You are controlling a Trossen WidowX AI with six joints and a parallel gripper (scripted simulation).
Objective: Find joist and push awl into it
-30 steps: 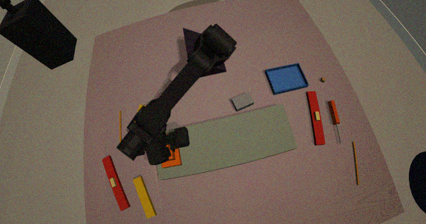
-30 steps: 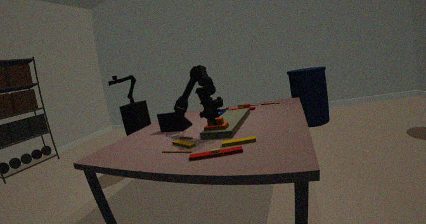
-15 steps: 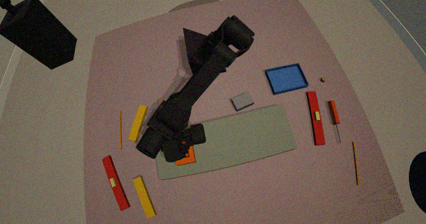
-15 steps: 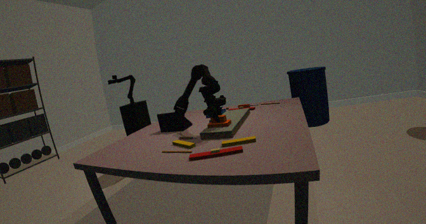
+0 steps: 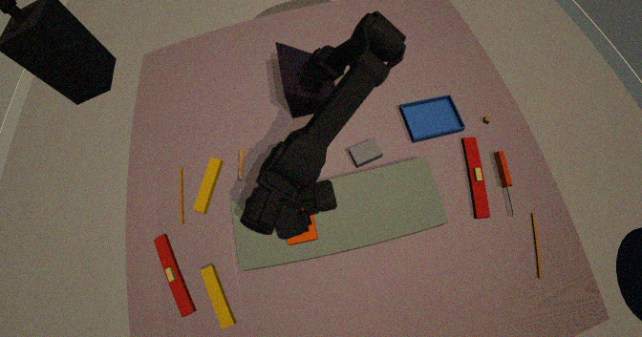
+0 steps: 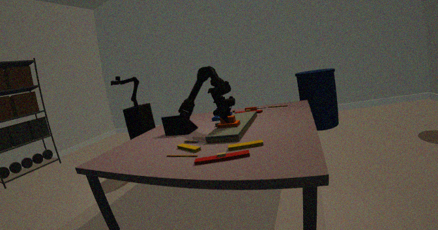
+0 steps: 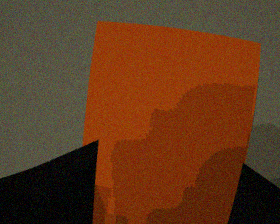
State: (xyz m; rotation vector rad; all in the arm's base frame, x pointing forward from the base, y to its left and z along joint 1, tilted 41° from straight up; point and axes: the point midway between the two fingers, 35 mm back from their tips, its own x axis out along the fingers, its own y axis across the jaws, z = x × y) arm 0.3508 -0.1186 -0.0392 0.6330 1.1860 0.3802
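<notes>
Dim light falls on a pink table [image 6: 287, 153] holding a pale green floor panel [image 5: 382, 205]. At the panel's near-left end the gripper [image 5: 291, 221] is clamped on the orange stud finder [image 5: 306, 235], which seems to rest flat on the panel. Beyond lies the blue tray [image 5: 432, 117], and the awl [image 5: 503, 172] is just behind the panel's left end.

We see a matte black arm [image 5: 334, 115] built of blocky, boxy links with rounded joint housings. Its base [image 6: 177, 125] is a dark wedge-shaped block. The claw [image 5: 287, 215] is equally black and chunky. We make out no markings or cables.
</notes>
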